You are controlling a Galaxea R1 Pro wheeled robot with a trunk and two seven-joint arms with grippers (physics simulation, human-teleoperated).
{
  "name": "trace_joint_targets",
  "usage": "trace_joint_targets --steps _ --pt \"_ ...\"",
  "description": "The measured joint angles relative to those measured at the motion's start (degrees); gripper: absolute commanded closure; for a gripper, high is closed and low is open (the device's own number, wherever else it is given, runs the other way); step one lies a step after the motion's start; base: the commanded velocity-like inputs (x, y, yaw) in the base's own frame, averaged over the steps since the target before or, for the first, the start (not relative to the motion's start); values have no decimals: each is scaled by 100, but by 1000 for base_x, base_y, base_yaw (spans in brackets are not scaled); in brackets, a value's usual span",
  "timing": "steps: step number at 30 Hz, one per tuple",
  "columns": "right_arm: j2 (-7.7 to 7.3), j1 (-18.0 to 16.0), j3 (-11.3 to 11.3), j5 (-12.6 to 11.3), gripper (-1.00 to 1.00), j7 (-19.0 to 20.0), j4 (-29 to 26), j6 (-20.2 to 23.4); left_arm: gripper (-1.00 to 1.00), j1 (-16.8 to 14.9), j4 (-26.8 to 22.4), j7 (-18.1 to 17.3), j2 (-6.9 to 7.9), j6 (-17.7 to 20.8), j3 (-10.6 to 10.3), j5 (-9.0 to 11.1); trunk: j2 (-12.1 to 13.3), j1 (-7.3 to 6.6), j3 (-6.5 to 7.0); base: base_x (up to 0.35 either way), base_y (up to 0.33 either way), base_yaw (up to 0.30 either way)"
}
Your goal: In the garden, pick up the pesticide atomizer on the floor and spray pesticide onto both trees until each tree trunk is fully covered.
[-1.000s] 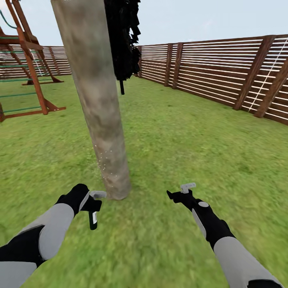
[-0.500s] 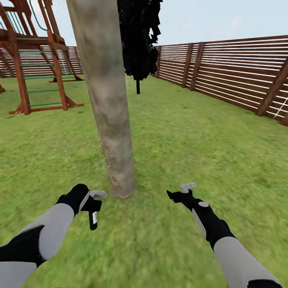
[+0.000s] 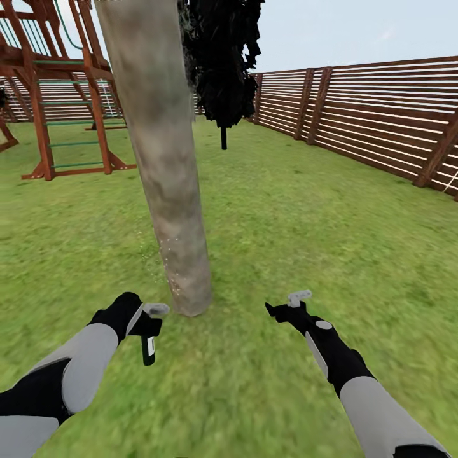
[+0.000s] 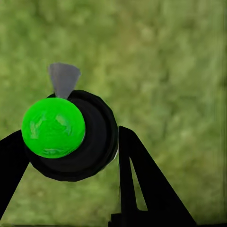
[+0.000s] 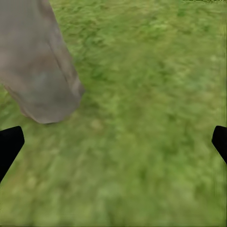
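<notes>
We stand on the lawn (image 3: pixel 305 210) just in front of a thick pale tree trunk (image 3: pixel 162 159), and its base meets the grass a little ahead of our left gripper (image 3: pixel 152 318). The jaws of this gripper are closed on the sprayer (image 3: pixel 148 348), a small black bottle with a white patch that hangs downward near the foot of the trunk but does not touch it; from the left wrist camera we see its round black body with a green ball (image 4: pixel 53 127) on top, pressed between the two dark fingers (image 4: pixel 142 184). Small white specks lie on the lower bark. Our right gripper (image 3: pixel 289 305) hovers low over open grass, well apart from the trunk, with its jaws spread wide and empty. To the right the grass is free up to the wooden fence (image 3: pixel 381 127). To the left, a red climbing frame (image 3: pixel 63 95) stands far behind, and a black conifer (image 3: pixel 219 63) rises behind the trunk.
</notes>
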Motion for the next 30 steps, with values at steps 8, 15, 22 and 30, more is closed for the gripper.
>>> trace_joint_targets --steps 8,15,22,30 --pt "-2 0 -1 0 -100 0 0 0 100 1 0 0 0 -1 0 -1 0 0 0 0 -273 254" --pt "-8 2 -10 0 -100 6 -29 3 100 0 1 -6 -2 -11 -1 5 0 0 -3 -4 -273 -71" --pt "-8 2 -10 1 -100 5 -30 5 100 -3 -11 -6 -2 -21 41 8 0 2 -17 -188 -220 -271" --pt "2 1 11 0 -100 0 -26 3 100 5 -48 -7 8 -18 243 -2 0 1 -34 -174 -142 -15"
